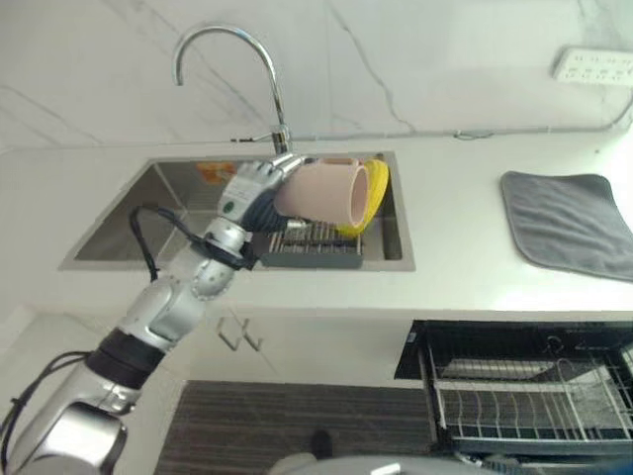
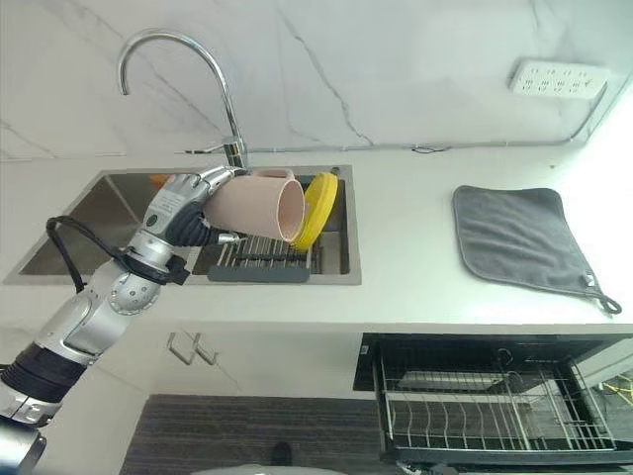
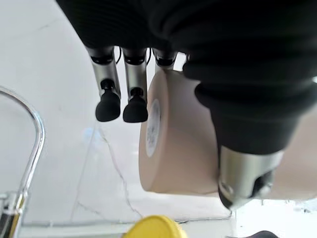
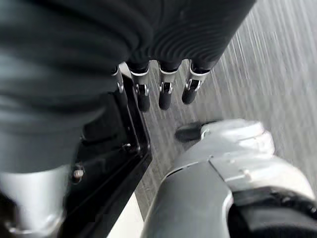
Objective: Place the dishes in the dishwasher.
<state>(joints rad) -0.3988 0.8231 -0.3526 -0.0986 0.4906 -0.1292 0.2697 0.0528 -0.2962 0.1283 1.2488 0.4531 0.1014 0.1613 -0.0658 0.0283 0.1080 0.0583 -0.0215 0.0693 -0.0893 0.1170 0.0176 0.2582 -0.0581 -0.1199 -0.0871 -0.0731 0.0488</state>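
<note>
A beige-pink cup (image 1: 331, 193) hangs on its side above the sink (image 1: 148, 223), mouth facing right. My left hand (image 1: 259, 190) is shut on it: the thumb (image 3: 242, 173) presses the cup (image 3: 178, 148) wall and the fingers (image 3: 134, 106) curl over its base end. Just behind the cup's mouth a yellow dish (image 2: 318, 208) stands on edge in the dark sink rack (image 1: 312, 247). The dishwasher (image 2: 495, 406) stands pulled open at the lower right, its wire rack showing. My right hand (image 4: 163, 94) hangs with relaxed fingers over the floor by the dishwasher's dark edge (image 4: 116, 148).
A tall curved faucet (image 1: 237, 45) rises behind the sink, close to the left hand. A grey cloth (image 1: 574, 223) lies on the white counter to the right. A power strip (image 1: 593, 64) sits on the marble wall. A striped mat (image 1: 287, 426) covers the floor below.
</note>
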